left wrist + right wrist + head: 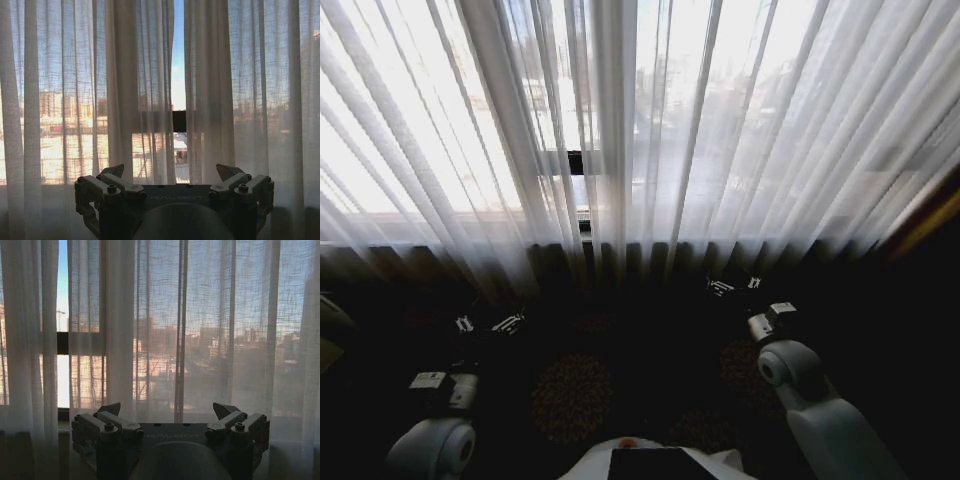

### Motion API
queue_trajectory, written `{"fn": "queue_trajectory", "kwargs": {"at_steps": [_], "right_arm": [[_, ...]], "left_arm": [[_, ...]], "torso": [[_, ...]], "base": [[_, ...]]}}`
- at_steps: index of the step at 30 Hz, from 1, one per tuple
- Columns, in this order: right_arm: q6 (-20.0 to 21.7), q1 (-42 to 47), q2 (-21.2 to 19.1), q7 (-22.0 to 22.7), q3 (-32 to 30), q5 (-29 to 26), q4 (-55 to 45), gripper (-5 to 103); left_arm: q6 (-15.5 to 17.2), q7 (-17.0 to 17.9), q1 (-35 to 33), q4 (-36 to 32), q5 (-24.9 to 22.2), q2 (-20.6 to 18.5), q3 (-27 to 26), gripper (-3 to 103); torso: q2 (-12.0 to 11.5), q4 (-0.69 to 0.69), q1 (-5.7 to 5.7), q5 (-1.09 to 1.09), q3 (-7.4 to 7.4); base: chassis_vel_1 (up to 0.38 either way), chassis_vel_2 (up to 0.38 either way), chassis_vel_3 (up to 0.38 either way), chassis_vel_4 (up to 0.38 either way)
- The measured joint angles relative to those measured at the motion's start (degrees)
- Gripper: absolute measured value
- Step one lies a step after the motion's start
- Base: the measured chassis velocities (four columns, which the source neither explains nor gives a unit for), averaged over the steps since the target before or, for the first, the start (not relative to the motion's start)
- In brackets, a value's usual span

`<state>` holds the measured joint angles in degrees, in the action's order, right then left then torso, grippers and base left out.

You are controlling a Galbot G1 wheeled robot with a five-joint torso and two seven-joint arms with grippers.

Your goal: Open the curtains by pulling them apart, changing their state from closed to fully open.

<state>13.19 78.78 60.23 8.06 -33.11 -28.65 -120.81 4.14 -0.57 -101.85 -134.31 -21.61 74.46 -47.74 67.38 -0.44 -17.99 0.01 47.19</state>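
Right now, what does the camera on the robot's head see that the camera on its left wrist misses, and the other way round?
Head view alone: both arms low before the window, the left gripper and the right gripper, and the dark patterned floor. Left wrist view alone: a close look at the left gripper's open fingers, with blue sky through a narrow gap. Both: the closed curtains.

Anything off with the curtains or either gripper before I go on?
Nothing damaged or snagged. The sheer curtains hang straight, with only a narrow gap between the panels at the middle. Left gripper and right gripper are both open, short of the fabric, holding nothing.
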Motion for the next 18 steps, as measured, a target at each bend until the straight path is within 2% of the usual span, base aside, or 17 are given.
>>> {"fn": "queue_trajectory", "kwargs": {"at_steps": [18], "right_arm": [[0.2,0.5,0.4,0.0,0.1,5.4,0.1,100]], "left_arm": [[-0.5,0.0,-0.5,0.1,0.3,-0.3,0.2,100]], "torso": [[0.0,0.0,0.0,0.0,0.0]], "base": [[0.0,0.0,0.0,0.0]]}}
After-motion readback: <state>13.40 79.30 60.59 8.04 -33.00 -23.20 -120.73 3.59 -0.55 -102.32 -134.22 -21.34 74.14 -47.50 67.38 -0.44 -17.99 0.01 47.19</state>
